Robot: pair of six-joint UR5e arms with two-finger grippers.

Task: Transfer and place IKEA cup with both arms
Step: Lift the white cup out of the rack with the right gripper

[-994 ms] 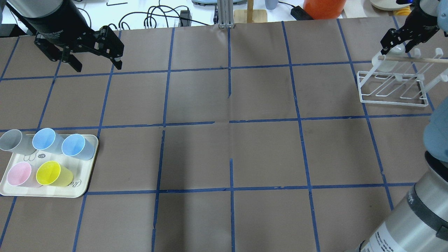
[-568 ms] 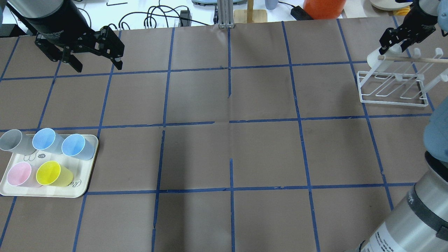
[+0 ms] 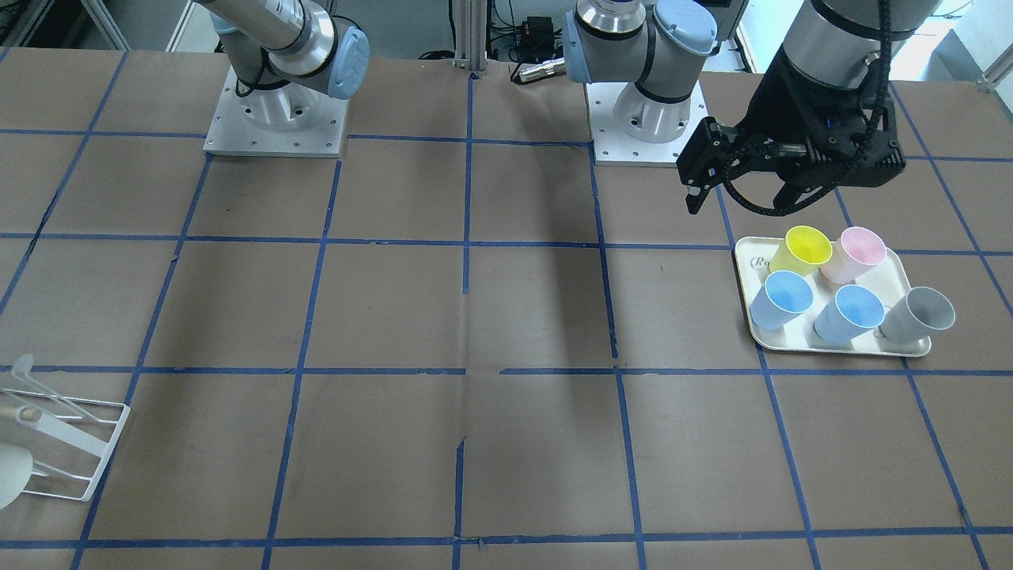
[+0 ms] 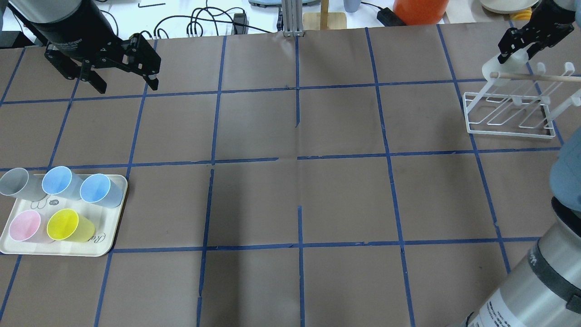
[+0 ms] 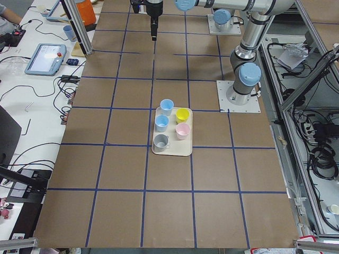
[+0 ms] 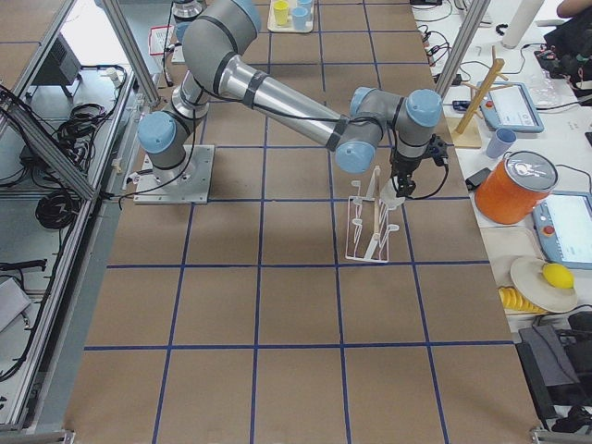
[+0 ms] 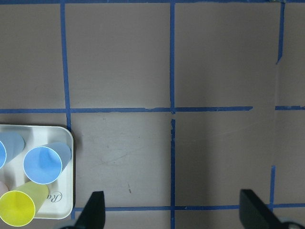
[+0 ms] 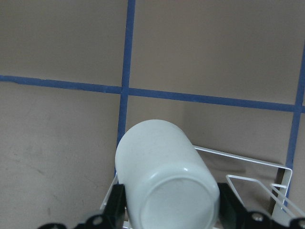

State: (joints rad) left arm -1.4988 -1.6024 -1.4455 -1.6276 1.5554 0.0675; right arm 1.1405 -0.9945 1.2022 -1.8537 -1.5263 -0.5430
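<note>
The IKEA cup (image 4: 495, 69) is white and lies tilted over the far-left corner of a white wire rack (image 4: 508, 128), its base toward my right gripper (image 4: 515, 58). In the right wrist view the cup (image 8: 162, 167) fills the space between the two fingers, which flank its base, so the gripper is shut on it. The front-facing view shows only an edge of the cup (image 3: 9, 475) at the bottom left. My left gripper (image 4: 128, 86) is open and empty, hovering at the far left of the table; it also shows in the front-facing view (image 3: 740, 202).
A cream tray (image 4: 105, 249) at the near left holds a grey cup (image 4: 13, 181), two blue cups, a pink cup and a yellow cup (image 4: 63, 225). A wooden dowel (image 4: 540, 77) lies across the rack top. Cables and an orange container (image 4: 420, 11) sit beyond the far edge.
My right gripper has hardly moved, and the white cup is still over the rack corner. The left arm has not moved.
</note>
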